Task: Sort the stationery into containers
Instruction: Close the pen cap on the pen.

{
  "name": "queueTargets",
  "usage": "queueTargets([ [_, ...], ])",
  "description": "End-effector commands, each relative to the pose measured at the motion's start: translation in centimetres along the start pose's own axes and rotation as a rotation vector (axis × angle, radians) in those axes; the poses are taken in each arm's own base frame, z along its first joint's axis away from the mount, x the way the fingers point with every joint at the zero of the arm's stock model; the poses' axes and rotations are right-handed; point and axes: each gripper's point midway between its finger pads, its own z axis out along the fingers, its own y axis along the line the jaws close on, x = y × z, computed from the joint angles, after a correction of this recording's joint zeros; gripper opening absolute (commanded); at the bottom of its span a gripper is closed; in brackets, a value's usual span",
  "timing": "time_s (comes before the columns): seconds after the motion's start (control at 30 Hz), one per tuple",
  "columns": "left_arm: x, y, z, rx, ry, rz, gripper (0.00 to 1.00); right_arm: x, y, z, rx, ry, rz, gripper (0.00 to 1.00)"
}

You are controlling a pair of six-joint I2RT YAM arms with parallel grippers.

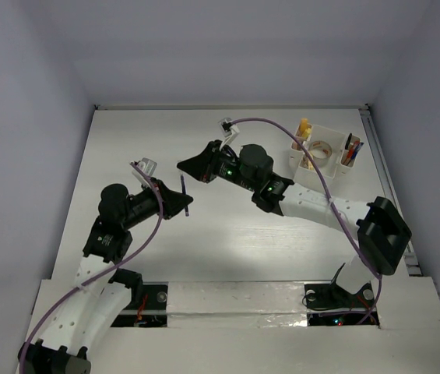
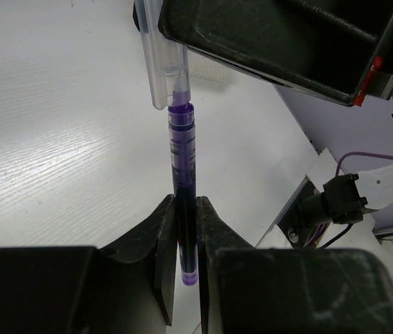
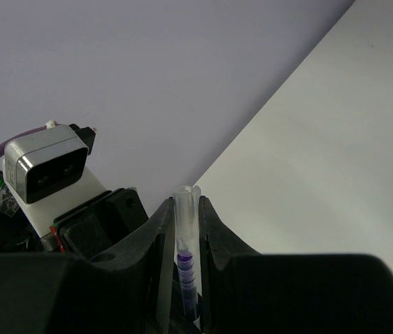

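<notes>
Now left tool (image 2: 184,206) clamps purple pen (image 2: 181,153) mid-air, axis 6-to-12 in left wrist view. Right tool (image 3: 186,203) pinches clear cap (image 2: 158,69) over its 12 o'clock tip. Organizer (image 1: 332,170) lies between 2 and 3 o'clock from pen in top view, right arm nearer.

Left of centre in the frame: thin purple pen (image 1: 187,209) upright at tip of left gripper (image 1: 179,199), right gripper (image 1: 184,167) just above. Upper right: cream organizer (image 1: 327,131) on white table (image 1: 251,234), holding tape roll (image 1: 322,148), pens (image 1: 350,150), yellow block (image 1: 304,127).
</notes>
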Motion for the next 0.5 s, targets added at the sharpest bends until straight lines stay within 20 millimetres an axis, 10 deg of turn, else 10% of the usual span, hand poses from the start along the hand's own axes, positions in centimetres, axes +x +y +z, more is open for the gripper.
queueTargets([
  [0.0, -1.2, -0.5, -0.2, 0.01, -0.048, 0.039, 0.0, -0.1, 1.7, -0.5, -0.046, 0.018, -0.028, 0.0],
  [0.47, -1.6, -0.4, -0.2, -0.003, -0.044, 0.062, 0.0, 4.4, 0.4, -3.7, -0.008, 0.238, -0.062, 0.0],
])
